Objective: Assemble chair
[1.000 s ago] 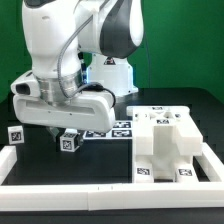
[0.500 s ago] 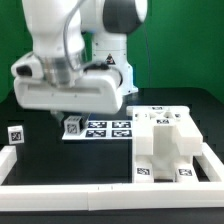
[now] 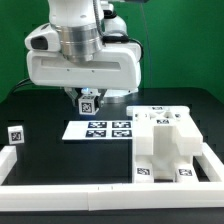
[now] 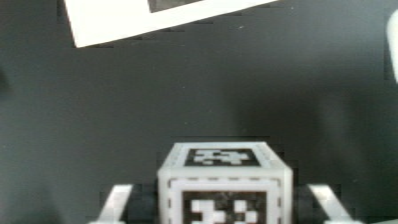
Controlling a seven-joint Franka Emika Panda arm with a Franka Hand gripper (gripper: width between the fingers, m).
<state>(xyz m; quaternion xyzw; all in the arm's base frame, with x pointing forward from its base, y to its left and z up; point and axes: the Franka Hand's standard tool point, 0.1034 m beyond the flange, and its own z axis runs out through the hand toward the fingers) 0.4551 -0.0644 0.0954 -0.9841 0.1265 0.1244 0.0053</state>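
Beside the marker board (image 3: pixel 70 131), the hand (image 3: pixel 88 104) holds a tagged chair part (image 4: pixel 226 185) aloft.

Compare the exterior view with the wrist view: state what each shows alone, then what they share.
Only the exterior view: the partly built chair, a loose tagged part at the exterior view's left, the white border rail and the arm.
Only the wrist view: the fingers close up on either side of the held part, and the tag on its top face.
Both: the gripper shut on a small tagged chair part, the marker board and the black table.
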